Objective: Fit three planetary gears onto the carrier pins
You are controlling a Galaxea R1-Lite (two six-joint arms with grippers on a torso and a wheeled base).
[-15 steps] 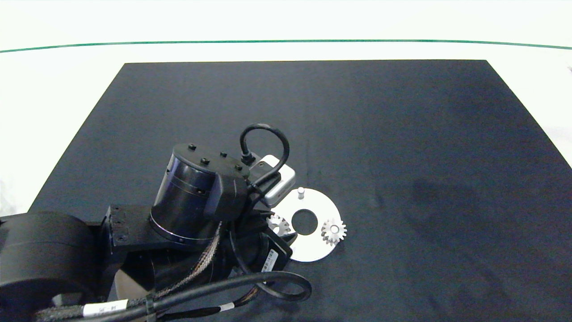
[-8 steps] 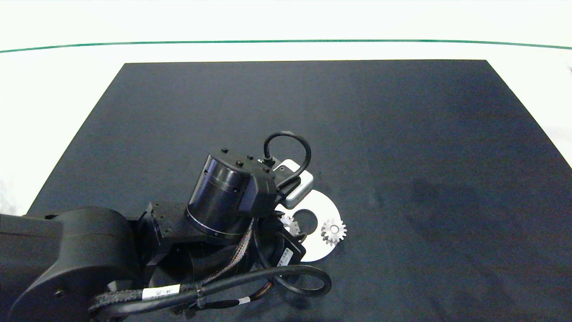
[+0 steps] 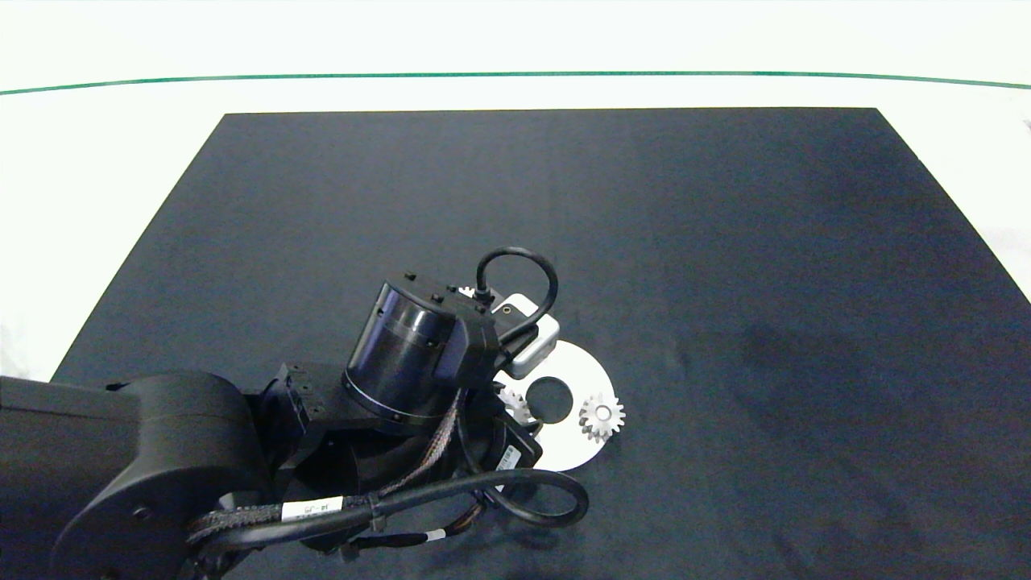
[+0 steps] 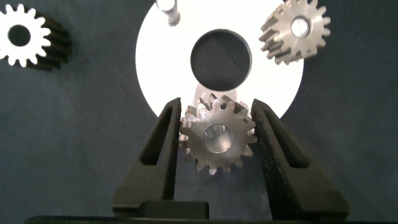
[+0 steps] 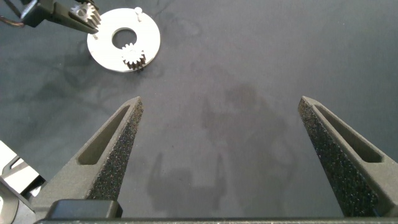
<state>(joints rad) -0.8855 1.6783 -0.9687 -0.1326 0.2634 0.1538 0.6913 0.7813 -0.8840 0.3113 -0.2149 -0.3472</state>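
- The left gripper (image 4: 217, 134) is seen low over the white disc (image 4: 158, 74), at the disc's near-left edge, with the dark arm coming in from the mat's near-left corner.
- A gear (image 4: 217, 135) is pinched between its two grey fingers (image 4: 163, 146), teeth touching both pads, so it's closed down snug on that gear.
- That held gear is sitting right over the disc's rim, with a pin apparently under its bore; whether it's fully seated can't be told.
- A second gear (image 3: 602, 416) is already on its pin at the right edge of the disc.
- One bare pin (image 4: 167, 10) is left standing upright on the disc, mostly hidden by the wrist in the head view.
- The third gear (image 4: 23, 35) is lying flat on the black mat (image 3: 725, 242), just off the disc's far-left side, not touching it.
- The right gripper (image 5: 221, 155) is spread wide with nothing in it, parked well off to the right of the disc above bare mat.
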